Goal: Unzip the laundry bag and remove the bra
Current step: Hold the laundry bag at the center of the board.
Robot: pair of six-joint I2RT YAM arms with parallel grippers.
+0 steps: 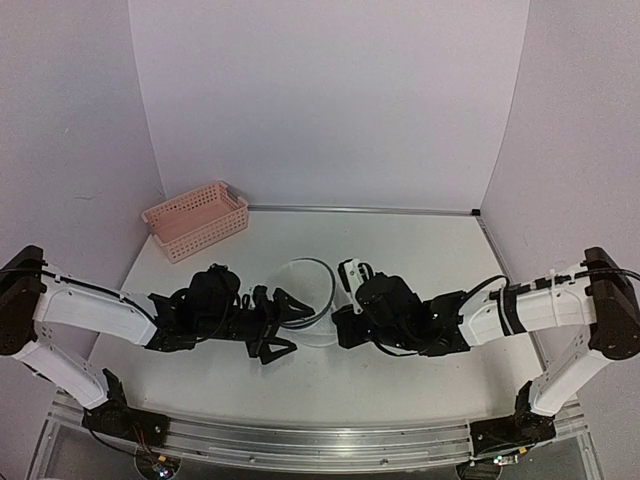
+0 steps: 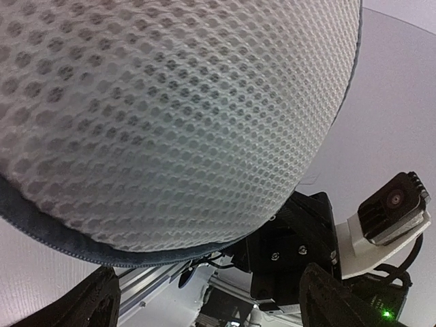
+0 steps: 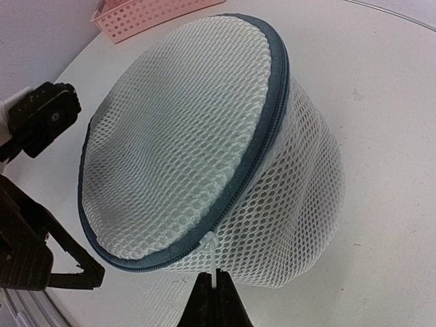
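Observation:
The white mesh laundry bag point(image 1: 306, 288) with a grey zip rim sits mid-table between both arms, tilted with its round lid toward the right wrist camera point(image 3: 184, 136). Its zip is closed all round. My right gripper point(image 3: 216, 289) is shut on the thin white zip pull tie point(image 3: 214, 255) at the bag's near rim. My left gripper point(image 1: 283, 325) is open, its fingers point(image 2: 327, 300) spread beside the bag, whose mesh point(image 2: 163, 116) fills the left wrist view. I cannot tell if it touches the bag. The bra is hidden inside.
A pink lattice basket point(image 1: 196, 219) stands at the back left of the table. White walls close the back and sides. The left gripper's open fingers point(image 3: 41, 252) show at the left of the right wrist view.

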